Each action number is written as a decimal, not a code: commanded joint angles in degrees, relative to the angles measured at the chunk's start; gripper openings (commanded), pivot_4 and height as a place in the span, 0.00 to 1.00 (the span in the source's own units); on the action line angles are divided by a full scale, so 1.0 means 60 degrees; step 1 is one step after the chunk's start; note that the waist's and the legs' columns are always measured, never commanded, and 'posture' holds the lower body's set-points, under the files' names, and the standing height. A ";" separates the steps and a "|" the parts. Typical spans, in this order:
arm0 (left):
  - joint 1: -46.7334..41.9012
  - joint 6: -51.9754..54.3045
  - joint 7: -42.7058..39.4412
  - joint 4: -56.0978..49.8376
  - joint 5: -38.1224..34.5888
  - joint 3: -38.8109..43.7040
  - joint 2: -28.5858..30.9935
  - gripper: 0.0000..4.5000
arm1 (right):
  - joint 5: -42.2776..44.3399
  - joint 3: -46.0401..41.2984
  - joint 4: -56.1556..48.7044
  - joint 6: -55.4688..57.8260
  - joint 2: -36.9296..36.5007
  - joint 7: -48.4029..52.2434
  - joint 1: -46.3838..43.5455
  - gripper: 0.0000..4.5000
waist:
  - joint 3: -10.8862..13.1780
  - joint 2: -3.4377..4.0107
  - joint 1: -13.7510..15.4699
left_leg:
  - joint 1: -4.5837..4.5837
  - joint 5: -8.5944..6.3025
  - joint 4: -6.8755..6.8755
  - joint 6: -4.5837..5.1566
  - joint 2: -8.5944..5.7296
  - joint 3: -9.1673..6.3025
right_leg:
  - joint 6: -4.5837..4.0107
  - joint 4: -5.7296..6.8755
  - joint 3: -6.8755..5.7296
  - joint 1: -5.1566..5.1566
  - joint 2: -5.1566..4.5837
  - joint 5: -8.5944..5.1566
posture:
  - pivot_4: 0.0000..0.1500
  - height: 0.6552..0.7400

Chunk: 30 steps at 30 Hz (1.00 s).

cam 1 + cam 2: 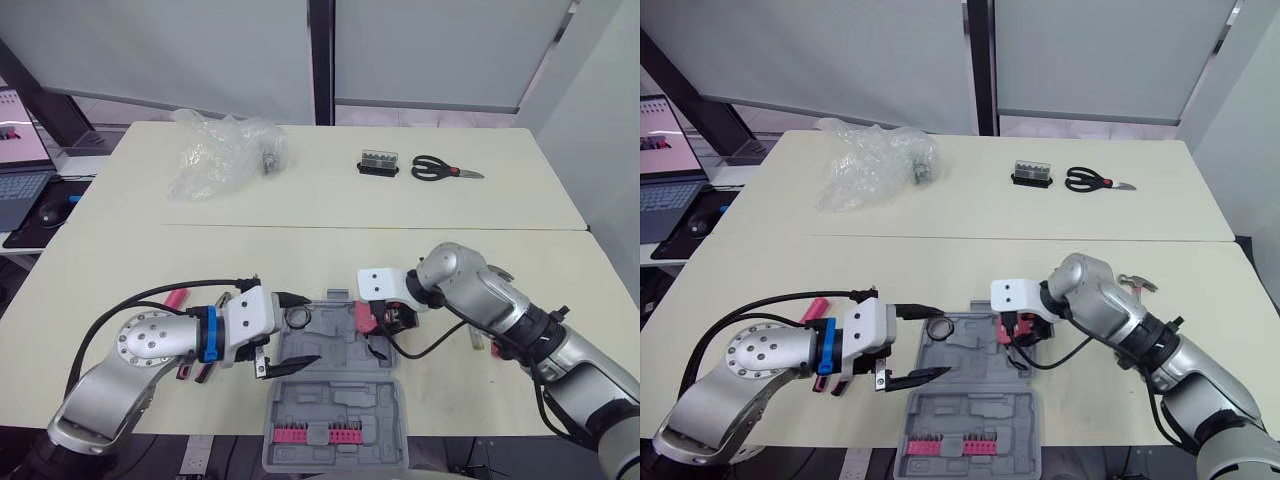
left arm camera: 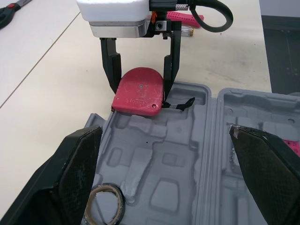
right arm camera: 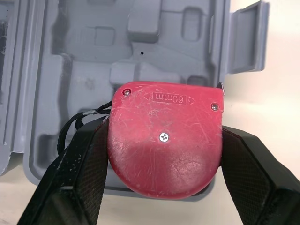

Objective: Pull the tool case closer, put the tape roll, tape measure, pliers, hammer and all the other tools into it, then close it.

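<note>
Right gripper (image 2: 140,88): black fingers clamped on both narrow sides of tape measure (image 3: 164,140). Measure is scuffed red plastic with screws in its face. Rounded end toward palm, flat end pointing down at far right corner of tool case (image 1: 340,395). Black cord loop hangs off its side. Case is grey moulded plastic, lying open, with recessed pockets. Left gripper (image 1: 298,330) spread wide over case's left side. Tape roll (image 2: 105,201) lies in pocket there.

Two pale tables (image 1: 480,205) butted together, seam running across. Crumpled clear plastic bag (image 1: 222,152) on the far one, left side, a small dark object inside. Off the left edge: open laptop (image 1: 20,170), mouse (image 1: 50,212) on a black mat (image 1: 22,236). Grey panels (image 1: 170,50) behind.
</note>
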 commanded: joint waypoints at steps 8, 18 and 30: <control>0.0065 -0.0030 0.0008 -0.0308 -0.0128 0.0182 0.0012 1.00 | 0.0111 -0.0440 -0.0607 -0.0233 -0.0255 0.0095 -0.0159 0.99 | 0.0000 0.0000 0.0000 | 0.0000 0.0000 0.0000 0.0000 0.0000 0.0000 | 0.0000 0.0000 0.0001 -0.0001 0.0000 0.0000 | 1.00 1.00; 0.0361 -0.0209 -0.0071 -0.0103 -0.0187 0.0513 0.0066 1.00 | 0.1141 -0.1725 -0.1349 -0.1447 -0.0862 -0.0029 0.0906 0.99 | 0.0000 0.0000 0.0002 | -0.0001 0.0000 -0.0001 0.0000 0.0000 -0.0001 | 0.0000 -0.0001 0.0001 0.0001 0.0000 0.0000 | 1.00 1.00; 0.0423 -0.0459 -0.0251 0.0228 -0.0183 0.0692 0.0042 1.00 | 0.1523 -0.2058 -0.1514 -0.1702 -0.0642 -0.0531 0.1601 0.99 | 0.0001 0.0000 -0.0005 | -0.0001 0.0000 -0.0002 0.0000 0.0001 0.0002 | 0.0000 -0.0001 0.0003 0.0000 0.0001 0.0000 | 1.00 1.00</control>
